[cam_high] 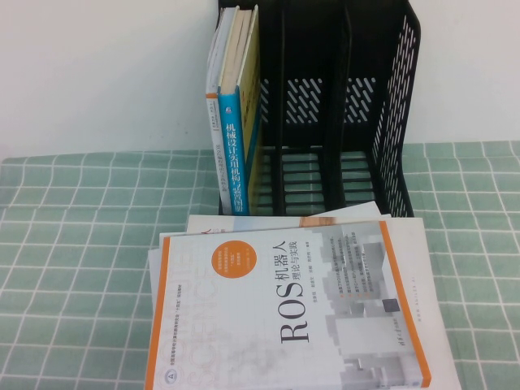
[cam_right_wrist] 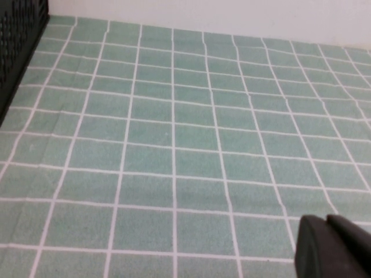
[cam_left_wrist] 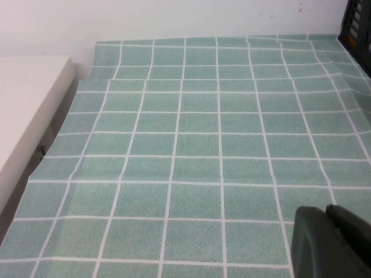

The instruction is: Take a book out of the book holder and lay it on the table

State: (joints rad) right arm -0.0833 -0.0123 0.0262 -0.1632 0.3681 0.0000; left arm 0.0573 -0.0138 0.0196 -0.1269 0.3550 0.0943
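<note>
The high view showed the book (cam_high: 301, 313), a large white-and-grey paperback with orange edge stripes, an orange circle and a black "ROS" title, lying flat and cover up on the table (cam_high: 73, 244), whose pale green cloth carried a white grid pattern. The book rested on top of other flat printed matter (cam_high: 268, 223), the pale edges of which projected beyond its far and left sides; what these sheets were could not be told. Behind the book stood the book holder (cam_high: 370, 114), a tall black rack with slotted walls and three upright compartments, placed against the white wall. Its left compartment held several upright volumes, among them a blue-spined book (cam_high: 233, 154) and, beside it on the left, a white-spined book (cam_high: 214, 138) with an orange band; the middle and right compartments contained nothing visible. Neither arm appeared in the high view. In the left wrist view, the left gripper (cam_left_wrist: 333, 243) appeared only as a dark mass at the frame corner above bare checked cloth, with a pale slab (cam_left_wrist: 26, 110) at one side of the cloth and a corner of the rack at the far edge; whether its fingers were apart or together could not be told. In the right wrist view, the right gripper (cam_right_wrist: 333, 246) likewise hung above bare cloth, its fingers fully closed and holding nothing, with the rack's perforated wall at the far corner.
</note>
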